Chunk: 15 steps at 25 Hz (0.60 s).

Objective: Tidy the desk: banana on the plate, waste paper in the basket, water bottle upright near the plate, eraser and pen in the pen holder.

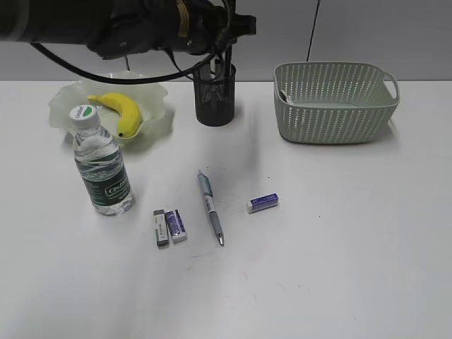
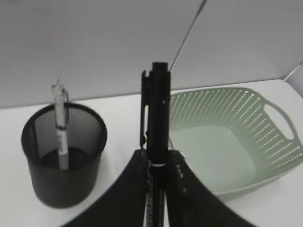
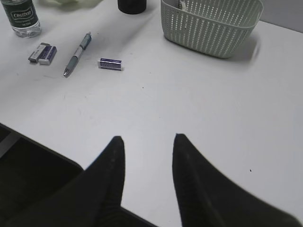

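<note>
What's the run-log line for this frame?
left hand: shut on black pen, above pen holder | right hand: open, empty | banana: on plate | grey pen: on desk

- One curved yellow banana (image 1: 121, 109)
- One clear plastic water bottle (image 1: 101, 164)
- Three small erasers, two white-and-purple and one grey
- Three pens (image 1: 210, 207)
- One black wire-mesh pen holder (image 1: 215, 95)
- One sage-green perforated basket (image 1: 335, 103)
- One pale green wavy-rimmed plate (image 1: 65, 100)

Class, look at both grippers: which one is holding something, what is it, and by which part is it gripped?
The left gripper holds a black pen by the middle of its barrel, the clip end sticking up above the fingers. The right gripper is open and holds nothing.
</note>
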Available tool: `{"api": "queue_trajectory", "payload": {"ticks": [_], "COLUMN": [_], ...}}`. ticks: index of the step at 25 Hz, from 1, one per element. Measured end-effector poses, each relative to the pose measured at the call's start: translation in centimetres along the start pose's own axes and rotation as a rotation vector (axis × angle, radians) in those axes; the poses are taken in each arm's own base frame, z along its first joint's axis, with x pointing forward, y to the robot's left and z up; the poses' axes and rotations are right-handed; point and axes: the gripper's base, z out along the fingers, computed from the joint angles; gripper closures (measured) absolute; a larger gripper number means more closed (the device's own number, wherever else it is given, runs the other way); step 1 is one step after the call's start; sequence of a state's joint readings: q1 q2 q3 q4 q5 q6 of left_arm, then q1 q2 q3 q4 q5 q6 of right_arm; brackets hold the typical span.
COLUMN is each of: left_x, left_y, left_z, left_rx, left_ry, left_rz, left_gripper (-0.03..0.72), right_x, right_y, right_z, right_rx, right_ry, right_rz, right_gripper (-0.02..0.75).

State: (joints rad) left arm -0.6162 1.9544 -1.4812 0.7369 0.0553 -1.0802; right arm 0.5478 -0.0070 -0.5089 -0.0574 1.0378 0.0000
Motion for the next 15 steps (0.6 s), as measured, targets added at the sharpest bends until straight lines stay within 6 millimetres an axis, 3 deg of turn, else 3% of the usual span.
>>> {"api": "queue_trajectory", "payload": {"ticks": [4,9,15], "left_x": [0.2,0.2,-1.4], "left_y": [2.2,6.3,7.7], "left_z": [1.3,2.8,4.0], "left_rx": [0.033,0.054,0.093], "left_ry": [-0.027,-0.069,-0.154], "left_rz": [0.054,-0.013,-0.033], "left_gripper": [0.615,0.615,0.615], "right_x": [0.0,0.0,0.0], "right_y": [0.0,0.0,0.0], "right_z": [0.0,0.0,0.0], "right_rx": [0.0,0.0,0.0], "right_ry": [0.0,0.0,0.0], "right_rz": [0.0,0.0,0.0], "right_gripper": [0.451,0.451,0.451]}}
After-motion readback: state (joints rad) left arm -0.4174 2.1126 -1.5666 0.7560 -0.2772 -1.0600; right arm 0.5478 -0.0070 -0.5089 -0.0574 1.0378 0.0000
